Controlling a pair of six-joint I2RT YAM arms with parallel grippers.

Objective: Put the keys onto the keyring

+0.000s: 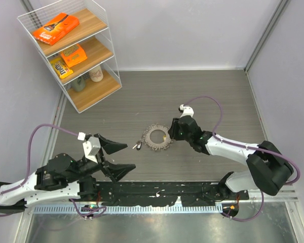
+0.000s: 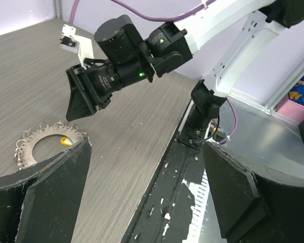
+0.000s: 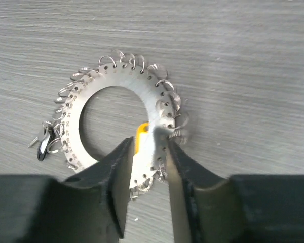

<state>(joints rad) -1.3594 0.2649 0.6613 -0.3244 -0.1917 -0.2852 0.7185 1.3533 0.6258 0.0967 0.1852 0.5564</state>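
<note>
Your right jaws [image 3: 148,144] stand narrowly parted astride the near band of the keyring [image 3: 122,81], which lies flat on the desk [image 3: 253,55]. You cannot tell from these views whether the pads touch the metal or just clear it. The brass key [image 3: 141,132] shows at the ring's inner edge right at that spot, but whether it is threaded on or only lying there is not visible. The dark key [image 3: 43,148] sits at the opposite outer rim among the small loops, and its state is likewise unclear. Your left jaws [image 1: 129,156] are spread wide, well apart from the ring and holding nothing. As I judge it, lifting with a fingertip caught in a loop would drag the ring and could shake the brass key loose. Closing off-centre could pinch band and key together and flick the key away. Only the wire rack [image 1: 109,48] at the far left holds things: an orange bag [image 1: 55,28] on top, an orange pack [image 1: 73,54] and a yellow pack [image 1: 61,67] in the middle, and two jars [image 1: 96,75] on the bottom shelf.
</note>
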